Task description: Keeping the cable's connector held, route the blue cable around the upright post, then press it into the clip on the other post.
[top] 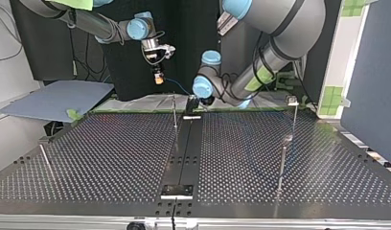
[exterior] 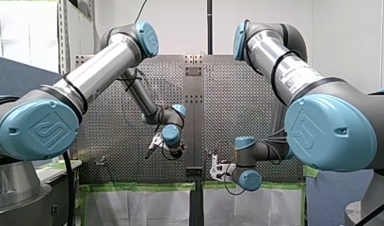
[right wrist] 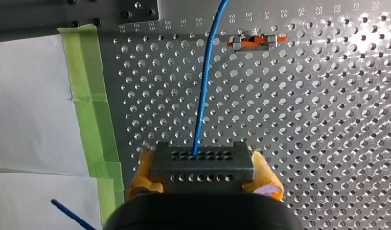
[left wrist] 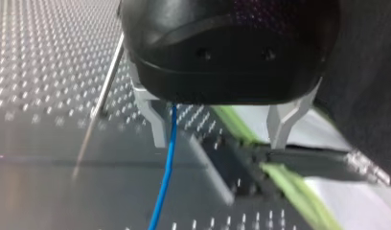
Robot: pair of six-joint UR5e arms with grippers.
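Grey perforated connector (right wrist: pixel 202 165), clamped by my right gripper (right wrist: pixel 203 175).
The blue cable (right wrist: pixel 205 81) leaves it straight ahead; my left gripper (left wrist: pixel 220 127) is spread apart.

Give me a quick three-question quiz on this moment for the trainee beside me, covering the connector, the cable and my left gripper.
1. True or false: my right gripper is shut on the grey connector.
2. In the left wrist view, the blue cable is: A) passing close beside one metal finger; B) clamped between both fingers; C) nowhere in view.
3. Fill in: my left gripper stands ____ (open or shut).
Key: 1 true; 2 A; 3 open.
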